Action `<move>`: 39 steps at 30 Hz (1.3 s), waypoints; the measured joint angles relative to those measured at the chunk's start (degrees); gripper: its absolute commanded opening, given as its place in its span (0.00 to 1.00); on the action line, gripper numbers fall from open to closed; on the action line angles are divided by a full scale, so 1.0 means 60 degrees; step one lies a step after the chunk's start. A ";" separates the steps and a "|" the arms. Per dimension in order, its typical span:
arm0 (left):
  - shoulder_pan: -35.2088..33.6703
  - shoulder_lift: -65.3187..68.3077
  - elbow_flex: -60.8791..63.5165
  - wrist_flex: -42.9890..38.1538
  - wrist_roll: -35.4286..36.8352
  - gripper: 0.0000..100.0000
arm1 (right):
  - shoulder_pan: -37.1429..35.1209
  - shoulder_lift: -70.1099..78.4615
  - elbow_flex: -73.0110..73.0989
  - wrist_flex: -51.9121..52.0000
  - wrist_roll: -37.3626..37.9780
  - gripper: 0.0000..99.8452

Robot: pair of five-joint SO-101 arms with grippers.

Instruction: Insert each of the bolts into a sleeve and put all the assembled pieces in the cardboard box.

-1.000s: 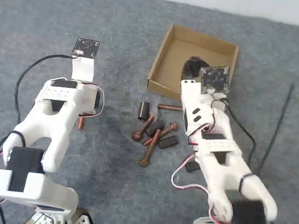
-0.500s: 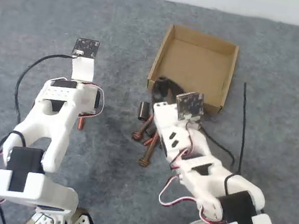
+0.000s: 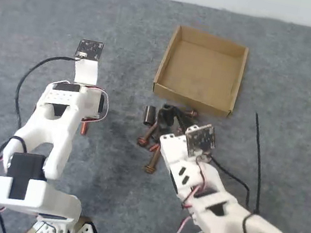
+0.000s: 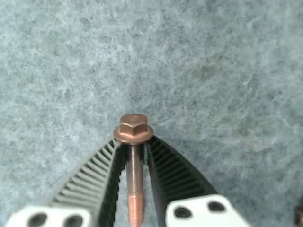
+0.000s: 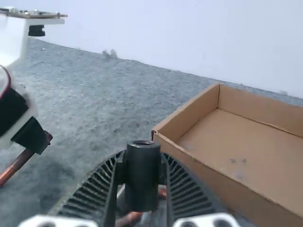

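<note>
Grey felt point(image 3: 308, 71) covers the table. The left gripper point(image 4: 134, 141) clamps a copper bolt point(image 4: 135, 184) by the shank between its 2 ribbed fingers. The hex head pokes out on the wrist camera's side of the fingers; whether it touches the felt, I cannot tell. The right gripper point(image 5: 142, 161) is closed on 1 black sleeve point(image 5: 142, 177), held upright with its open bore facing up. Just beyond that gripper sits the cardboard box point(image 5: 189, 146), its near wall facing the fingers. Under and beside the right gripper lies a heap of bolts point(image 3: 153, 155) mixed with dark sleeves. A sleeve point(image 3: 149, 115) lying on its side is just beside the gripper, and the left gripper is well apart from the heap.
</note>
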 measured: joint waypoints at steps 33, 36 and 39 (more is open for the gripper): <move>0.1788 -0.1553 0.0132 -0.1993 -0.0029 0.01 | 0.0308 0.5553 -0.1026 -0.5026 -0.0425 0.01; 0.1963 -0.2725 0.0513 -0.1993 0.0000 0.01 | 0.0308 0.5758 -0.1070 -0.5436 -0.0425 0.01; 0.2286 -0.3956 0.0879 -0.2022 0.0000 0.01 | 0.0308 0.5758 -0.1070 -0.5538 -0.0425 0.01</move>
